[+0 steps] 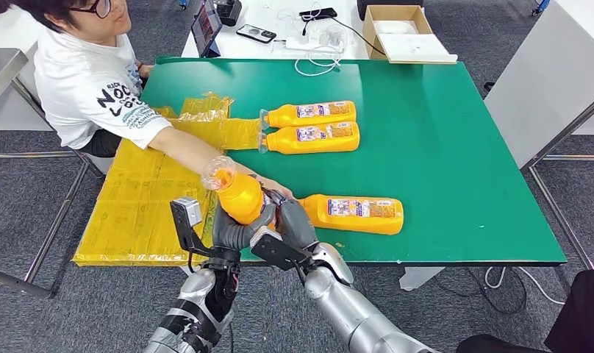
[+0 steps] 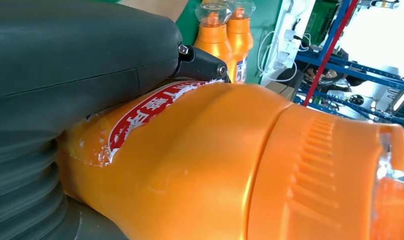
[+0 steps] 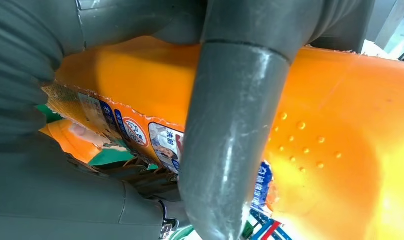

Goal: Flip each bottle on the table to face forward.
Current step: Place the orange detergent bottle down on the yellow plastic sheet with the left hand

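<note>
- Both robot hands, left robot hand (image 1: 239, 229) and right robot hand (image 1: 295, 224), wrap the held bottle (image 1: 239, 195) at the worktop's (image 1: 456, 169) near edge, likely to turn it
- Its cap tilts away; a person's hand (image 1: 268, 185) reaches alongside
- Three other bottles (image 1: 312, 126) lie flat, labels up

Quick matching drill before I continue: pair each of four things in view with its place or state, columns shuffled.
Things:
1. held bottle
2. lone bottle
3. paired bottles
4. cardboard box

Places or states:
A. lying side by side mid-table
B. on the white table beyond the green one
C. gripped by left hand and right hand
D. lying alone near the table's front edge

Pairs: 1-C, 2-D, 3-A, 4-B
</note>
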Controlling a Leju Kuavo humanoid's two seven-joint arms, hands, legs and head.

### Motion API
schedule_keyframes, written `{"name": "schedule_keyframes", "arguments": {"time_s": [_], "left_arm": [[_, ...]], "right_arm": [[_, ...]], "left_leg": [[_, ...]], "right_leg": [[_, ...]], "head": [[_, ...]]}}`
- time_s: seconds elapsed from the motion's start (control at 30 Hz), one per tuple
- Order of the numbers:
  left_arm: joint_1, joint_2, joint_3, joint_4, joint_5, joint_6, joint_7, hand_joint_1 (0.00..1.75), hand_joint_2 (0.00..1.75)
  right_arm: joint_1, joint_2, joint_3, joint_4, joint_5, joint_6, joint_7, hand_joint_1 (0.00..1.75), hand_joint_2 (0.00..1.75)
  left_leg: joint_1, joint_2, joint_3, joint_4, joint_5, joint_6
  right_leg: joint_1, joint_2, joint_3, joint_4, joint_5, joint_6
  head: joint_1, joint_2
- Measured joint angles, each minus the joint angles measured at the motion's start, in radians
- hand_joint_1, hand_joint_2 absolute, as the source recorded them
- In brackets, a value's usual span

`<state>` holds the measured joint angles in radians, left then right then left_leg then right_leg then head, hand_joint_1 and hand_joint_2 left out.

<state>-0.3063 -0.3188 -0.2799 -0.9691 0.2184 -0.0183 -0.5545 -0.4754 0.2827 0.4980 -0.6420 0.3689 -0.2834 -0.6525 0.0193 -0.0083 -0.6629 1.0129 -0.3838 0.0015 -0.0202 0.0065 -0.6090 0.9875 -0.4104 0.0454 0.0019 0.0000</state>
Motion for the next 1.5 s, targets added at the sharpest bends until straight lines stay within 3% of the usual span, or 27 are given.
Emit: {"name": "schedule_keyframes", "arguments": {"time_s": [0.17, 0.2, 0.3, 0.33, 0.47, 0.6, 0.7, 0.83, 1.1, 1.3, 1.5], "left_arm": [[0.002, 0.001, 0.0, -0.012, 0.013, -0.019, 0.0, 1.75, 1.75], [0.003, 0.002, 0.0, -0.015, 0.013, -0.019, 0.0, 1.75, 1.75], [0.006, 0.002, 0.001, -0.022, 0.013, -0.02, -0.001, 1.75, 1.75], [0.006, 0.002, 0.001, -0.023, 0.013, -0.02, -0.001, 1.75, 1.75], [0.006, 0.002, 0.001, -0.023, 0.013, -0.02, -0.002, 1.75, 1.75], [0.006, 0.002, 0.001, -0.025, 0.012, -0.019, -0.003, 1.75, 1.75], [0.006, 0.004, 0.002, -0.04, -0.013, 0.006, -0.015, 1.75, 1.75], [-0.028, 0.01, 0.002, -0.075, -0.153, 0.241, -0.079, 1.75, 1.75], [-0.151, 0.044, 0.098, -0.078, -0.244, 0.491, -0.141, 1.75, 1.75], [-0.23, 0.083, 0.159, -0.026, -0.357, 0.62, -0.143, 1.75, 1.75], [-0.257, 0.107, 0.181, 0.011, -0.377, 0.64, -0.143, 1.75, 1.75]], "right_arm": [[-0.004, 0.002, -0.001, 0.0, 0.0, 0.0, 0.008, 1.75, 1.75], [-0.004, 0.003, -0.001, 0.0, 0.0, 0.0, 0.009, 1.57, 1.75], [-0.008, 0.005, -0.001, 0.004, 0.002, -0.003, 0.012, 0.26, 1.75], [-0.009, 0.005, -0.001, 0.006, 0.003, -0.004, 0.012, 0.0, 1.75], [-0.009, 0.005, -0.001, 0.007, 0.004, -0.004, 0.012, 0.0, 1.75], [-0.009, 0.007, -0.001, 0.009, 0.007, -0.007, 0.013, 0.0, 0.0], [-0.012, 0.016, -0.002, 0.016, 0.012, -0.032, 0.021, 0.0, 0.0], [-0.025, 0.031, -0.015, -0.022, -0.043, -0.001, 0.036, 0.0, 0.0], [0.0, 0.029, -0.058, -0.091, -0.136, 0.037, 0.026, 0.0, 0.0], [0.03, 0.027, -0.093, -0.196, -0.191, 0.043, 0.007, 0.0, 0.0], [0.048, 0.024, -0.104, -0.26, -0.198, 0.043, 0.006, 0.0, 0.0]], "left_leg": [[0.0, 0.0, 0.0, 0.0, 0.0, 0.0], [0.0, 0.0, 0.0, 0.0, 0.0, 0.0], [0.0, 0.0, 0.0, 0.0, 0.0, 0.0], [0.0, 0.0, 0.0, 0.0, 0.0, 0.0], [0.0, 0.0, 0.0, 0.0, 0.0, 0.0], [0.0, 0.0, 0.0, 0.0, 0.0, 0.0], [0.0, 0.0, 0.0, 0.0, 0.0, 0.0], [0.0, 0.0, 0.0, 0.0, 0.0, 0.0], [0.001, -0.001, 0.0, 0.0, 0.001, -0.001], [0.001, -0.001, 0.0, 0.0, 0.001, -0.001], [0.001, -0.001, 0.0, 0.0, 0.001, -0.001]], "right_leg": [[0.0, 0.0, 0.0, 0.0, 0.0, 0.0], [0.0, 0.0, 0.0, 0.0, 0.0, 0.0], [0.0, 0.0, 0.0, 0.0, 0.0, 0.0], [0.0, 0.0, 0.0, 0.0, 0.0, 0.0], [0.0, 0.0, 0.0, 0.0, 0.0, 0.0], [0.0, 0.0, 0.0, 0.0, 0.0, 0.0], [0.0, 0.0, 0.0, 0.0, 0.0, 0.0], [0.0, 0.0, 0.0, 0.0, 0.0, 0.0], [0.001, 0.0, 0.0, 0.0, 0.0, 0.0], [0.001, 0.0, 0.0, 0.0, 0.0, 0.0], [0.001, 0.0, 0.0, 0.0, 0.0, 0.0]], "head": [[0.0, 0.0], [0.0, 0.0], [0.0, 0.0], [0.0, 0.0], [0.0, 0.0], [0.0, 0.0], [0.0, 0.0], [0.0, 0.0], [0.0, 0.0], [0.0, 0.0], [0.0, 0.0]]}}
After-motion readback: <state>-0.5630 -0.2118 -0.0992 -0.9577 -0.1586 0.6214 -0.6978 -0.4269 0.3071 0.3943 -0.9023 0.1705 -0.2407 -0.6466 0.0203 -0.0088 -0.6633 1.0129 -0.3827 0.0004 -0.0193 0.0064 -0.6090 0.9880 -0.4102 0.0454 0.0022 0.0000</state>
